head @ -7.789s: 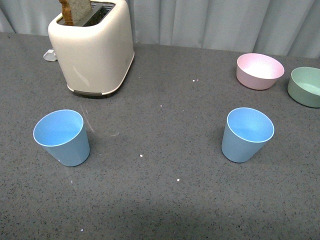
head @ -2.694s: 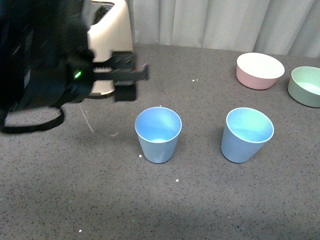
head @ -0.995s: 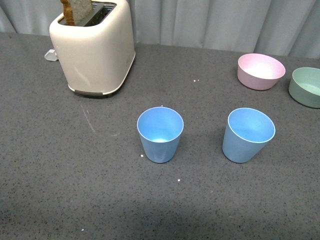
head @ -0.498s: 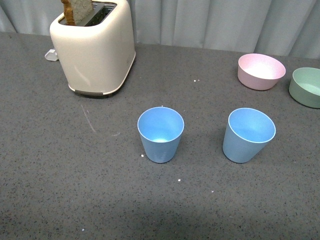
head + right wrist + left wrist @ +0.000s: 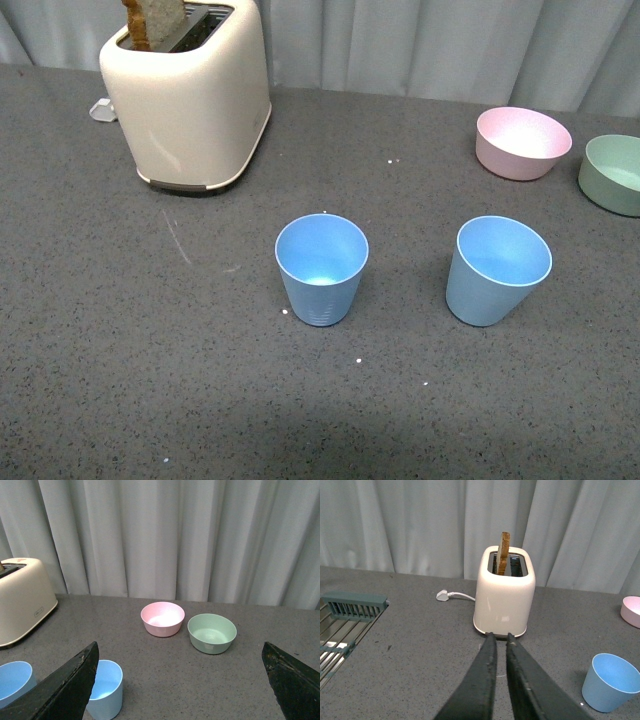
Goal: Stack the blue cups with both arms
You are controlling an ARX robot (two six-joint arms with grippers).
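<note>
Two blue tumblers stand upright on the grey tabletop [image 5: 150,380]: the central cup [image 5: 321,268] and the right-hand cup [image 5: 497,270], well apart. They are probably light, smooth and slippery, so pinch one at the rim wall. The left claw [image 5: 500,636] is clenched and empty; the right claw [image 5: 179,650] is spread wide.

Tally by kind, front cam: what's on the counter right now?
Blue cups: 2
Bowls: 2 (pink bowl, green bowl)
Toaster: 1
Toast slice: 1
Total: 6
</note>
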